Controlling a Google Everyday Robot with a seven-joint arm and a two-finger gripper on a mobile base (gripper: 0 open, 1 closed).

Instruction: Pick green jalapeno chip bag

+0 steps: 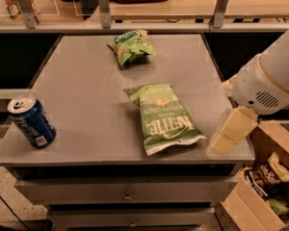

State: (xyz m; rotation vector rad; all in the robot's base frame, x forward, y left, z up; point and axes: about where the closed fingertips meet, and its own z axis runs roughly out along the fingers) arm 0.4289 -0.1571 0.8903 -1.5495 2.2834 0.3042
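Note:
The green jalapeno chip bag (163, 117) lies flat in the middle of the grey table (82, 90). It is long and light green, with white "KETTLE" lettering and a small orange emblem. My gripper (223, 142) hangs from the white arm (269, 83) over the table's front right corner, to the right of the bag and apart from it. It holds nothing that I can see.
A smaller green snack bag (130, 46) lies at the back of the table. A blue soda can (32, 121) stands at the front left. A cardboard box (265, 182) with snack packets sits on the floor at the right. A counter with posts runs along the back.

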